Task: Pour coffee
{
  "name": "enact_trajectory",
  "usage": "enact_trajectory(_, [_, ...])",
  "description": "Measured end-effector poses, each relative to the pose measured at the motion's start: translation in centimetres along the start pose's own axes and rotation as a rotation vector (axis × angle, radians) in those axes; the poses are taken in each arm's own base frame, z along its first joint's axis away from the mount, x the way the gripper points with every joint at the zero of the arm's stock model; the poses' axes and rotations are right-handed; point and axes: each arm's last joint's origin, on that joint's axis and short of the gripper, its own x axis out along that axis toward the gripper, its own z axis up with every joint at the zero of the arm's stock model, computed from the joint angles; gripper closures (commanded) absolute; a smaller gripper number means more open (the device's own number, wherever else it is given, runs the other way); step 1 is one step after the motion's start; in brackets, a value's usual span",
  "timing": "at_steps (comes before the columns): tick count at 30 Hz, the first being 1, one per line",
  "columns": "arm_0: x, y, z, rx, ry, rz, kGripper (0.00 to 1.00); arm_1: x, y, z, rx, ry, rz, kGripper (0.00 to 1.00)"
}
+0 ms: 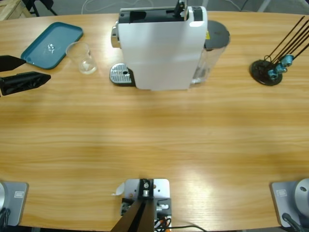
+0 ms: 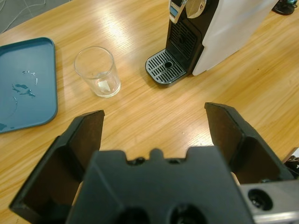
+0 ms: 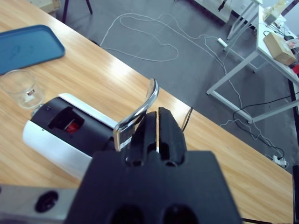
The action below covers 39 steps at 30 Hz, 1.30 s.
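Note:
A clear glass tumbler stands on the table between the teal tray and the coffee machine. The coffee capsule shows red in the machine's open top slot. The machine's drip grate is bare. My left gripper is open at the table's left edge, pointing at the tumbler and well short of it. My right gripper is shut above the machine's top, right beside the raised silver lever.
A black round stand with thin rods and a blue piece sits at the far right. The machine's grey water tank is at its back. Water drops lie on the tray. Beyond the table's far edge, white cables lie on the floor.

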Motion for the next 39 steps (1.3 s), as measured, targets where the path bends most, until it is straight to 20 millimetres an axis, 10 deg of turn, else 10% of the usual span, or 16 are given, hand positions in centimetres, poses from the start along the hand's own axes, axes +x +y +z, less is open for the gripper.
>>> enact_trajectory(14, [0.0,0.0,0.0,0.001,0.001,-0.001,0.069,0.9,5.4,3.5,-0.01,-0.064,0.091,1.0])
enact_trajectory(39, [0.0,0.0,0.0,0.002,0.001,-0.001,0.069,3.7,7.7,-0.2,0.061,0.072,0.095,1.0])
